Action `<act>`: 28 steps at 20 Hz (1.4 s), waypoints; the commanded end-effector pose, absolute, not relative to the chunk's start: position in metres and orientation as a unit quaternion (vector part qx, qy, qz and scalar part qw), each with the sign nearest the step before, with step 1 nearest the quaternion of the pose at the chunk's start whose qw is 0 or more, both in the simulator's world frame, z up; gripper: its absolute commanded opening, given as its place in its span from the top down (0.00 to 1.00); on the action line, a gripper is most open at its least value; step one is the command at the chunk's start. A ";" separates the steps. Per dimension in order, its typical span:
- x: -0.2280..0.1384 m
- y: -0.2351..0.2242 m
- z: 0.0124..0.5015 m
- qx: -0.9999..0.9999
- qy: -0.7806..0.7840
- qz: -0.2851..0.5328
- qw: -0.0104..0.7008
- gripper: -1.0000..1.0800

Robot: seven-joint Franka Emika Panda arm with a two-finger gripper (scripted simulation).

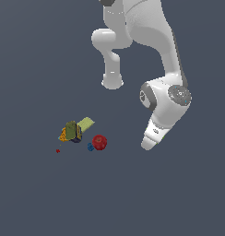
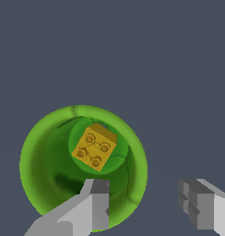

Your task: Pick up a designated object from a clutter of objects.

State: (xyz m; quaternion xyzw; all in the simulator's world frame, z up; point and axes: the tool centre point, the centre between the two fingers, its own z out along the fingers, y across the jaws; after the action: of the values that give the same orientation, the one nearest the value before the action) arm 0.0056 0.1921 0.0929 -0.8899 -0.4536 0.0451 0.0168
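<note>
The designated object, a lime-green round cup, fills the lower part of the wrist view, seen from above, with a yellow studded brick lying on its bottom. My gripper is open and straddles the cup's wall. One grey finger reaches inside the rim and the other finger stands outside it, apart from the cup. In the exterior view the arm's hand points down at the floor and hides the cup. The clutter of objects lies well off to the exterior view's left of the hand.
In the clutter, a red apple-like ball sits beside a tiny blue piece. Further left are an olive box, a pale green flat box, an orange bit and a red speck. The arm's base stands behind.
</note>
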 end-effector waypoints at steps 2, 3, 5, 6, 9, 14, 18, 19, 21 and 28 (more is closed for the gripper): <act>0.003 0.192 0.079 -0.889 -0.455 0.046 0.017 0.38; 0.003 0.192 0.077 -0.889 -0.455 0.045 0.017 0.38; 0.003 0.192 0.074 -0.889 -0.455 0.045 0.017 0.38; 0.003 0.192 0.074 -0.889 -0.455 0.045 0.017 0.38; 0.003 0.192 0.074 -0.889 -0.455 0.045 0.017 1.00; 0.003 0.192 0.074 -0.889 -0.455 0.045 0.017 1.00; 0.003 0.192 0.074 -0.889 -0.455 0.045 0.017 1.00; 0.003 0.192 0.075 -0.889 -0.455 0.045 0.017 1.00; 0.002 0.191 0.077 -0.889 -0.455 0.045 0.017 1.00; -0.006 0.185 0.101 -0.889 -0.455 0.045 0.017 1.00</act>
State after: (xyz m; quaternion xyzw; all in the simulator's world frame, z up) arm -0.0047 0.1865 0.0928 -0.8889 -0.4554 0.0468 0.0174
